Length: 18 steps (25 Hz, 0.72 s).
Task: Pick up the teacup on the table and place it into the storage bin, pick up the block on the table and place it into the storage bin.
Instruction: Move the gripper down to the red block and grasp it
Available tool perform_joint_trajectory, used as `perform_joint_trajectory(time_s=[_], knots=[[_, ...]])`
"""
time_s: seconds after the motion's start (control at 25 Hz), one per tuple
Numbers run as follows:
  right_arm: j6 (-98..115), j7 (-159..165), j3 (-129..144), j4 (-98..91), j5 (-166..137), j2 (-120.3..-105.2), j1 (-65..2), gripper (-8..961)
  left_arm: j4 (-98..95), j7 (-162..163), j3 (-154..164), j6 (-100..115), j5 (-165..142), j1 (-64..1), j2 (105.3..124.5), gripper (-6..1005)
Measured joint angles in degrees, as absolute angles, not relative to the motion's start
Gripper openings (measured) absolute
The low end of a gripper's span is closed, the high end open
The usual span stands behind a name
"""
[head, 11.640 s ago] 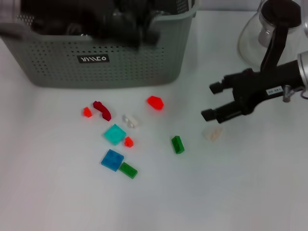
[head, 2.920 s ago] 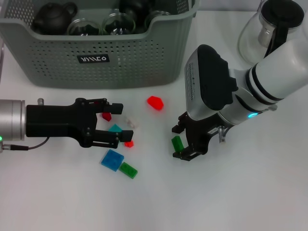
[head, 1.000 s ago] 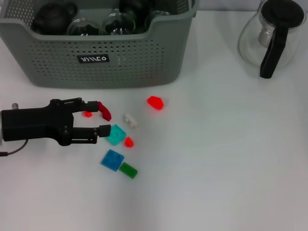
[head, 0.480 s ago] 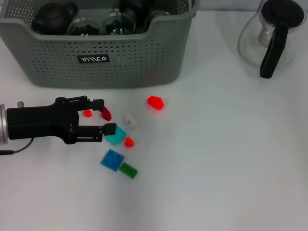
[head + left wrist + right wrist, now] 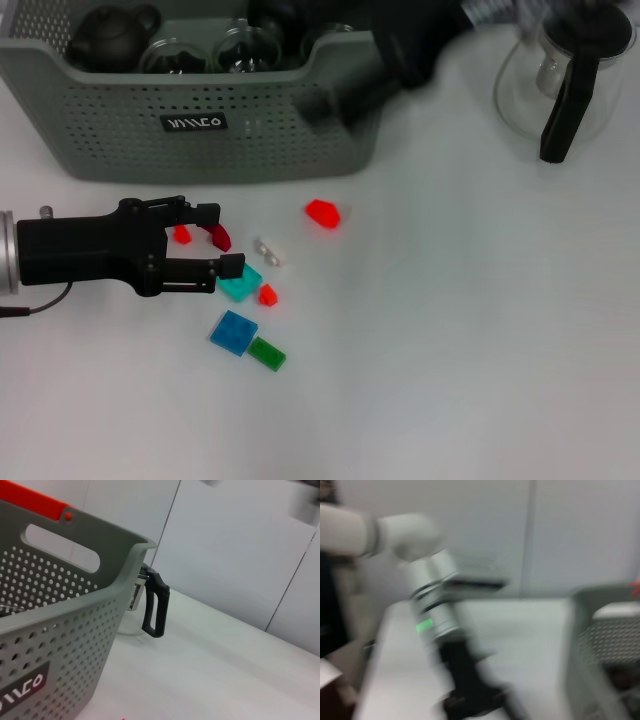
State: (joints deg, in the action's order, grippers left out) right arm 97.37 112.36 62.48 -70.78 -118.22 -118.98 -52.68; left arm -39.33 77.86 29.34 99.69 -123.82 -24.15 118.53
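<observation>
Black left hand (image 5: 214, 240) hovers open over the white table (image 5: 450, 330), fingers around a dark red curved block (image 5: 217, 235) at 6 o'clock from the grey-green holey storage bin (image 5: 200, 110). Closing could bump the teal square block (image 5: 240, 281) beside it. The blurry right hand (image 5: 345, 95) is at the bin's 3 o'clock edge; I cannot tell its grip.

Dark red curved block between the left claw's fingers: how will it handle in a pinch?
The dark red curved block looks like rigid moulded plastic, so probably stiff and light. Its arched, glossy shape may slip or twist between the open left claw. It lies close to a small red piece, which might get nudged.
</observation>
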Motion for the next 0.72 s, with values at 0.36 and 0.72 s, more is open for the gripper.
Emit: perform_joint_trajectory(time_s=[0.36,0.72], knots=[[103.9,114.8,65.1,-74.2,-119.5,-120.03,-40.1,945,-39.5,77.8,29.4,99.9,-123.7,-24.6,118.38,860],[86.4,108.1,69.5,-51.4,-122.1,-120.18,-44.3,944,-39.4,77.8,29.4,99.9,-123.9,-25.5,118.45,860]])
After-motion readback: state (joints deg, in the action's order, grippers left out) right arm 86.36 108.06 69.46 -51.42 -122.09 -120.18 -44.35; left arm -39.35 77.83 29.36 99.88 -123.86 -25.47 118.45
